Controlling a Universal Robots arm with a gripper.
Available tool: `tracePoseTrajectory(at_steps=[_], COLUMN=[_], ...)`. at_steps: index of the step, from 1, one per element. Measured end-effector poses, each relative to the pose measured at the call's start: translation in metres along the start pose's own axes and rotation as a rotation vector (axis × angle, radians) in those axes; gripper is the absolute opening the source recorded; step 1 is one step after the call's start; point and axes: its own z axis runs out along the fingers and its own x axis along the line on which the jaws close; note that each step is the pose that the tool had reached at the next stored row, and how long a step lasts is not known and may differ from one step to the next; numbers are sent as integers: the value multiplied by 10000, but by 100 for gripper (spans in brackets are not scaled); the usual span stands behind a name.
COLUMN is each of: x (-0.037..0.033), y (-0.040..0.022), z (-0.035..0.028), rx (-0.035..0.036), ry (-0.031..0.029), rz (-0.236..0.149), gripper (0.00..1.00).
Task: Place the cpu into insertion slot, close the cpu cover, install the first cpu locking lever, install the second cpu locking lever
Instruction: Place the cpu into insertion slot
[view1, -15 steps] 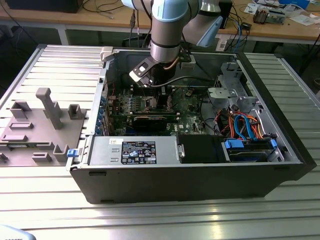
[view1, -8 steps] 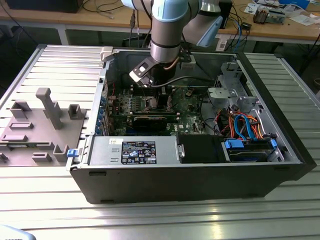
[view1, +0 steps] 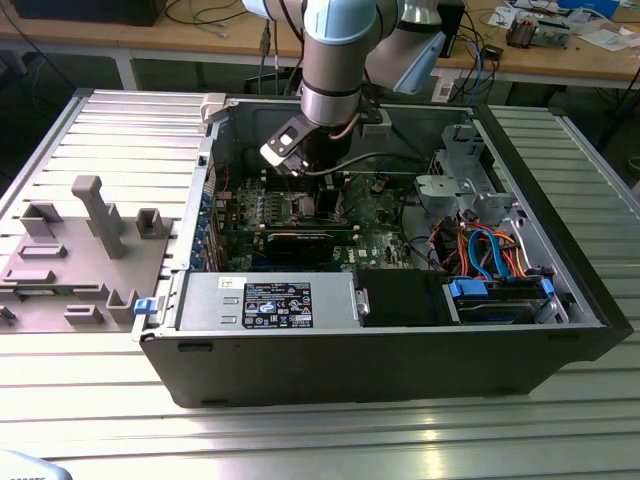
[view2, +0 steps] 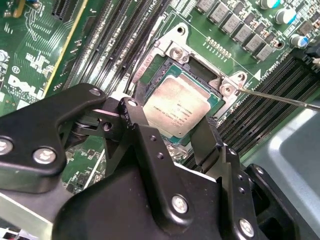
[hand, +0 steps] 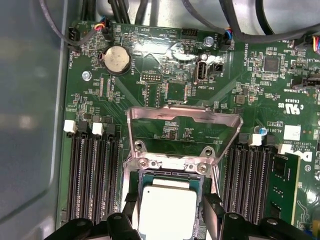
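Black fingers (view2: 150, 145) of the tool (view2: 170, 120) pinch the cpu (view2: 177, 105) by two opposite edges, right at the insertion slot (view2: 200, 67); whether it is fully seated I cannot tell. The cpu cover (hand: 200, 114) stands raised just beyond it. If the chip sits skewed, letting go could bend socket pins, and the upright cover might drop onto the fingers.

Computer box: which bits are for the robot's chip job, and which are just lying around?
For the job: the cpu, the insertion slot under it, the raised cpu cover, the pincer at the cpu.
Just there: round battery, memory slots, coloured cables, grey holders.
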Motion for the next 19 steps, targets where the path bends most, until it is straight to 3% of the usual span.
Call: tracePoseTrajectory(at_steps=[2,10,12,13,15,19], x=[-3,-6,-6,-6,-6,-6], y=[-1,-1,-1,-1,-1,-1], z=[1,-13,-13,-13,-14,-31], rx=[-2,-3,-17,-29,-45,-44], ry=[-11,2,135,246,388,373], rz=[-157,-176,-172,-167,-160,-160], gripper=[62,62,62,62,62,62])
